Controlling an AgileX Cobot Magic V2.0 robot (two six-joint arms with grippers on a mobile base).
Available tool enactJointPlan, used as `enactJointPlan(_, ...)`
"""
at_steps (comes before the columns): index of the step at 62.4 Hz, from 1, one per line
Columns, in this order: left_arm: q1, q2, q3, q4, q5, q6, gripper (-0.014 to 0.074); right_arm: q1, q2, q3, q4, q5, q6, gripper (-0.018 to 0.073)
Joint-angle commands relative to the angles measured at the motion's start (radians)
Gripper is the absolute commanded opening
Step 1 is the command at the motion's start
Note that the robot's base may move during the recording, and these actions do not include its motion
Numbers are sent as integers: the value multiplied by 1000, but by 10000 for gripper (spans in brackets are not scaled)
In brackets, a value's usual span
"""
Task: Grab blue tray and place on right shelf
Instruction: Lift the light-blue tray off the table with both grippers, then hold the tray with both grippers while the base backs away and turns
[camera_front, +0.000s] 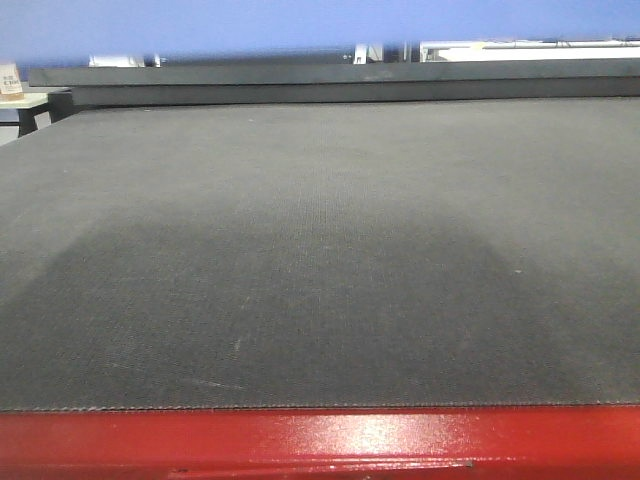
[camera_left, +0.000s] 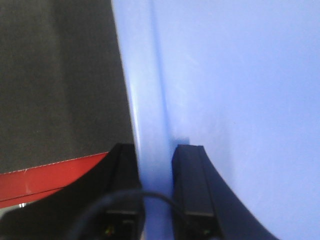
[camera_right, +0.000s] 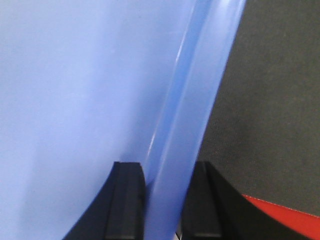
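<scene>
Dark grey woven mat (camera_front: 320, 250) across a red-framed counter (camera_front: 320, 445), closed at the far end by a raised black ledge (camera_front: 330, 85) below the held-up blue tray. Far left, small tan box (camera_front: 10, 80) on a pale side table (camera_front: 25, 102); print on it too small to read.

Shallow light-blue glossy plastic tray (camera_left: 225, 90) across the top of the front view, filling both wrist views, gripped at two opposite rims. Left pincer (camera_left: 155, 155) pinching the flared rim between black fingers (camera_left: 189, 180), with a black cable (camera_left: 125, 197) looping across its base; mat and red counter edge just left of that rim. Right pincer (camera_right: 165, 170) likewise clamped on the opposite rim, tray floor to its left, mat and a red corner to its right.

Each rim running straight away from its wrist camera, leaning slightly in the picture. Long axis of the tray: cannot tell from such close views. Resting on the mat or held above it: held above it.
</scene>
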Motion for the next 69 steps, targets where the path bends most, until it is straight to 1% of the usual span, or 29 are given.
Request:
enactJointPlan(1,-12,-23,-55,12,-4,34,-41,1,-52,-31,-38,-56,-31,56)
enactJointPlan(7,-10,-23,-60,12,-4,34,-41,1,-70,-31,-37,-56,-31,56)
enactJointPlan(19,-10,-23,-62,-23,12,34,-41,1,-90,-31,-5,-57,-31,56)
enactJointPlan(35,-10,-23,-62,-23,13,34,-43,1,-90,-31,-5,-75,-31,56)
enactJointPlan(69,-10,-23,-62,-23,13,34,-48,1,-90,-31,-5,-66,-31,56)
